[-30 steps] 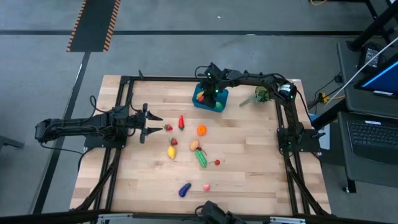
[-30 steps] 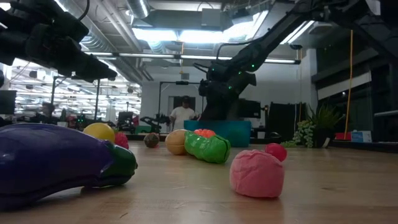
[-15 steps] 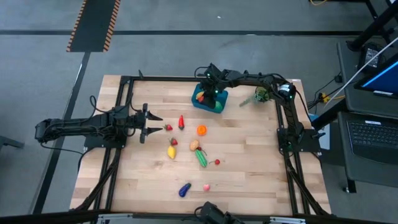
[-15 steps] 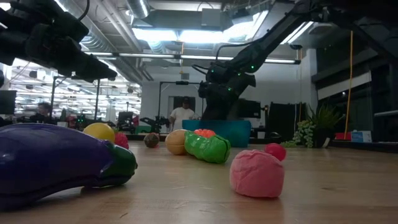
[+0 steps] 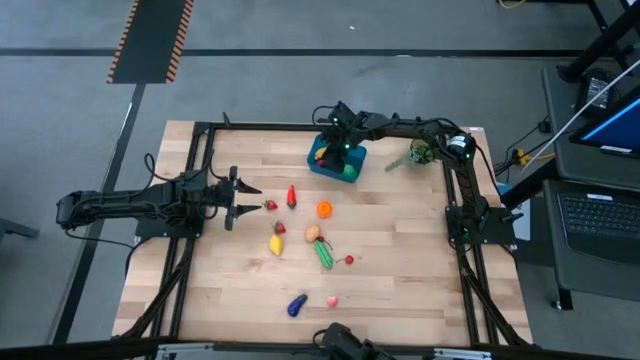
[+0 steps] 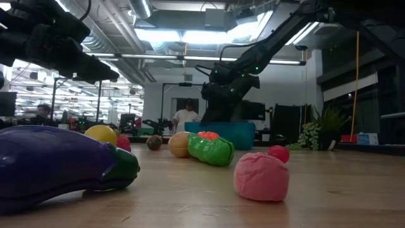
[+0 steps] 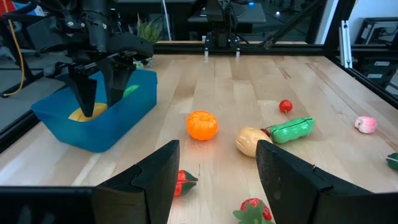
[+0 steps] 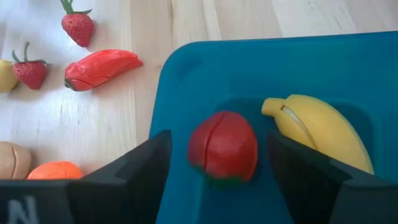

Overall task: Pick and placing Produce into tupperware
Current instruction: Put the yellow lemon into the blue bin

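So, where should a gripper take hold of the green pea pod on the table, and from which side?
Probably across the middle of the green pea pod, coming from above with fingers over its narrow width. It lies flat and elongated, with the tan potato touching one end.

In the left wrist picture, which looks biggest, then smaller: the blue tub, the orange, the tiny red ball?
1. Blue tub, biggest.
2. Orange.
3. Tiny red ball, smallest, though it sits a bit farther from the camera.
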You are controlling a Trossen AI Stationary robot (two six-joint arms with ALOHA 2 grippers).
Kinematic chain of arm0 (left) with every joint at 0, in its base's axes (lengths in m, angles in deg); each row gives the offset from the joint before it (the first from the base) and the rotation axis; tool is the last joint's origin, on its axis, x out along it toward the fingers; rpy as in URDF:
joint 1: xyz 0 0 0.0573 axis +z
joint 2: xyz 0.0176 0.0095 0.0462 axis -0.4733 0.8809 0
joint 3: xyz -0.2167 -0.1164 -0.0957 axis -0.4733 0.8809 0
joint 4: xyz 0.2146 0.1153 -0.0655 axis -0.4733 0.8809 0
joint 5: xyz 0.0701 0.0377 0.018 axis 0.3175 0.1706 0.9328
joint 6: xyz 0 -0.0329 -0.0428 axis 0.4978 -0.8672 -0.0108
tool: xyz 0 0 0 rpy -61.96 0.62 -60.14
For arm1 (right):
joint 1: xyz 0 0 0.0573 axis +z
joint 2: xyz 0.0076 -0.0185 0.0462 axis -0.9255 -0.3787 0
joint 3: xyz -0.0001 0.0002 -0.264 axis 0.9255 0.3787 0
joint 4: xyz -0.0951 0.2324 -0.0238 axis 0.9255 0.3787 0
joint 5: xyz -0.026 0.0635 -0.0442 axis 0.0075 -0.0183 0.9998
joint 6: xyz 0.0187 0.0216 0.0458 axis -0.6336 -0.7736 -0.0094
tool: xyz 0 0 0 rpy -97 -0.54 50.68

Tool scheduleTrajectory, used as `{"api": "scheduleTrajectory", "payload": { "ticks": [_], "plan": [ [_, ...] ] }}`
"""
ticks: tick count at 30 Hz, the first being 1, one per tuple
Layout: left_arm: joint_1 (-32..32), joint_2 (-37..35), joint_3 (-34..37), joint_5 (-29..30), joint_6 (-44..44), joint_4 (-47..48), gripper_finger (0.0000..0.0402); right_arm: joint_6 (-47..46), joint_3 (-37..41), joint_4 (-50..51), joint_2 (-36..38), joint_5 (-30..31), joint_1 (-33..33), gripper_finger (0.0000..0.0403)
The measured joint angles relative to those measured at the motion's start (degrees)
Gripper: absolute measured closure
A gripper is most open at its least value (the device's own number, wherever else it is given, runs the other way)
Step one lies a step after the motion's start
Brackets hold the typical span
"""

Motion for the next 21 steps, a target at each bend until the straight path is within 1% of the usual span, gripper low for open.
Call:
{"api": "scheduleTrajectory", "payload": {
  "ticks": [4,8,12,15,17,19,21],
  "plan": [
    [0.02,-0.01,0.0,0.01,0.0,-0.01,0.0195,-1.45,-0.76,2.09,0.29,0.23,-0.59,0.0156],
    [-0.01,0.01,0.0,0.03,0.0,0.0,0.0195,-1.53,-5.21,7.7,1.67,0.49,-2.1,0.0158],
    [-0.01,-0.01,0.0,0.03,0.0,0.02,0.0195,-0.3,-7.75,9.09,3.68,0.91,-3.2,0.0156],
    [-0.01,0.01,0.0,0.06,0.0,-0.01,0.0195,0.91,-6.81,9.26,6.95,0.98,-3.1,0.0156],
    [-0.01,0.0,0.0,0.56,0.0,-0.03,0.0195,1.51,-5.01,9.06,10.54,0.89,-2.84,0.0156],
    [-0.01,0.01,0.0,2.17,0.0,-0.03,0.0195,1.4,-1.49,7.82,14.47,0.92,-2.51,0.0156],
    [0.02,0.01,0.0,3.75,0.02,-0.03,0.0195,0.38,3.72,5.33,19.15,1.17,-1.82,0.0156]
  ]
}}
